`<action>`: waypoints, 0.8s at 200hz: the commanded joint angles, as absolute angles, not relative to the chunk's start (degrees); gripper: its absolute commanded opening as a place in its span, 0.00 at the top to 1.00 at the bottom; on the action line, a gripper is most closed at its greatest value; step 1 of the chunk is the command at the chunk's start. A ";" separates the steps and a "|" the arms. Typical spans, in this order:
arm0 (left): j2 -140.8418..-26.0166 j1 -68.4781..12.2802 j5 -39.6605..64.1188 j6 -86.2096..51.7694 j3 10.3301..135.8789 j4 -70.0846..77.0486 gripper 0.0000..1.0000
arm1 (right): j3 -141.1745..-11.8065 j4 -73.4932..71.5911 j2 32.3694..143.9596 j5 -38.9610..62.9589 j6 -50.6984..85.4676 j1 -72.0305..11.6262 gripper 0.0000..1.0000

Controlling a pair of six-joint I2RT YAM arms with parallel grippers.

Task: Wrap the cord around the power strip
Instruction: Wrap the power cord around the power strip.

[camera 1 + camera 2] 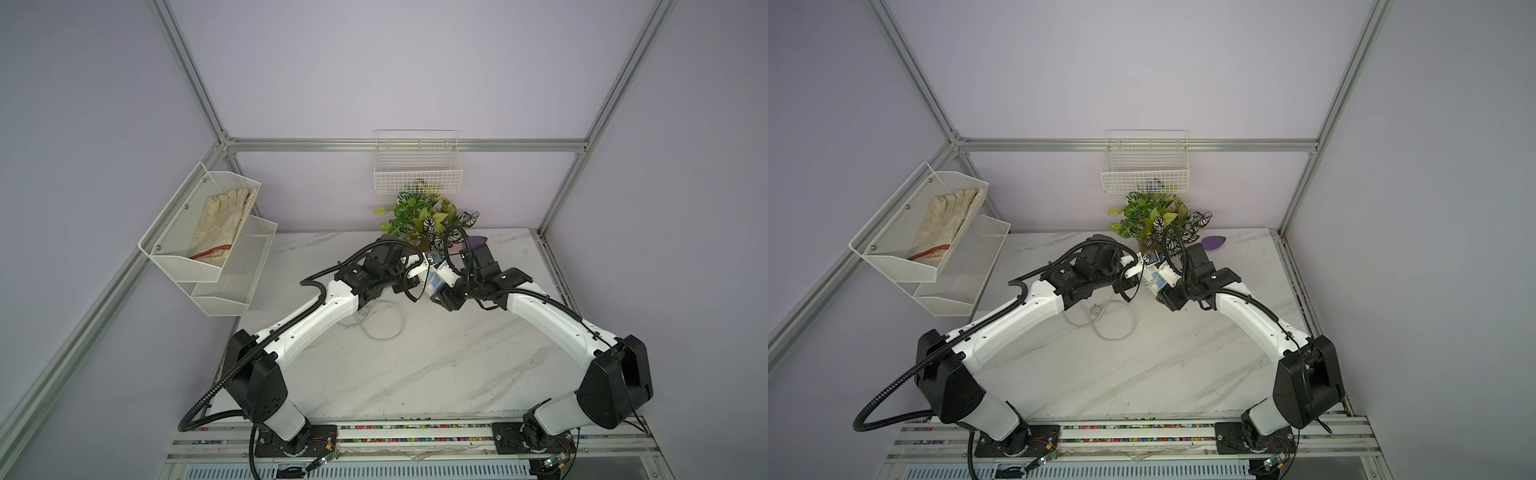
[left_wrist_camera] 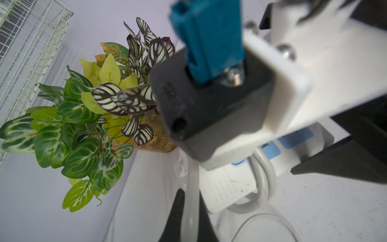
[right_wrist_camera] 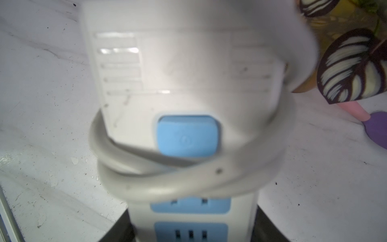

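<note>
The white power strip (image 3: 188, 83), with its blue button (image 3: 187, 137) and light-blue socket panels, is held above the table near the back. My right gripper (image 3: 191, 228) is shut on its socket end. The pale grey cord (image 3: 167, 184) runs in two turns around the strip, just below the button. My left gripper (image 2: 189, 201) is shut on the cord (image 2: 189, 211) close beside the strip (image 2: 228, 184). In both top views the two grippers (image 1: 426, 270) (image 1: 434, 291) meet at the strip (image 1: 1158, 281). The spare cord lies looped on the table (image 1: 384, 328) under the left arm.
A potted plant (image 1: 424, 216) stands right behind the grippers, below a wire basket (image 1: 417, 166) on the back wall. A purple object (image 1: 1213, 242) lies beside the plant. A mesh shelf (image 1: 166, 253) holding a glove hangs on the left wall.
</note>
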State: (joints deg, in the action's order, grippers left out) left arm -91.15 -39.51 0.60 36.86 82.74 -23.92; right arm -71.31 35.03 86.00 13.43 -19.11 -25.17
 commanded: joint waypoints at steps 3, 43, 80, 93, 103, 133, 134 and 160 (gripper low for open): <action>-84.28 -41.65 5.02 33.15 80.28 -25.12 1.00 | -71.12 28.29 84.11 6.65 -8.96 -19.84 1.00; -84.07 -41.74 5.25 29.42 79.59 -23.47 1.00 | -70.49 26.99 82.18 4.95 -7.75 -19.38 1.00; -83.24 -43.49 8.17 27.86 79.02 -23.16 1.00 | -71.17 25.37 82.91 0.57 -6.35 -19.17 1.00; -83.03 -44.28 7.32 27.71 78.51 -23.22 1.00 | -70.86 24.08 82.56 -0.17 -5.36 -19.16 1.00; -82.91 -44.70 6.55 27.59 77.93 -23.22 1.00 | -70.71 23.13 82.32 -1.15 -4.65 -19.16 1.00; -82.70 -46.04 2.94 27.25 76.39 -23.13 1.00 | -70.49 21.71 81.12 -4.77 -3.39 -19.14 1.00; -82.70 -46.05 2.75 27.25 76.34 -23.12 1.00 | -70.49 21.71 81.04 -4.93 -3.37 -19.10 1.00; -83.00 -47.05 -1.66 28.09 76.11 -22.82 0.99 | -70.10 21.12 79.54 -7.39 -3.49 -19.14 1.00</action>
State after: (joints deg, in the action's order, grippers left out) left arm -89.86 -43.13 -4.97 29.02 78.74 -14.81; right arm -69.56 33.78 81.58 9.37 -16.40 -23.62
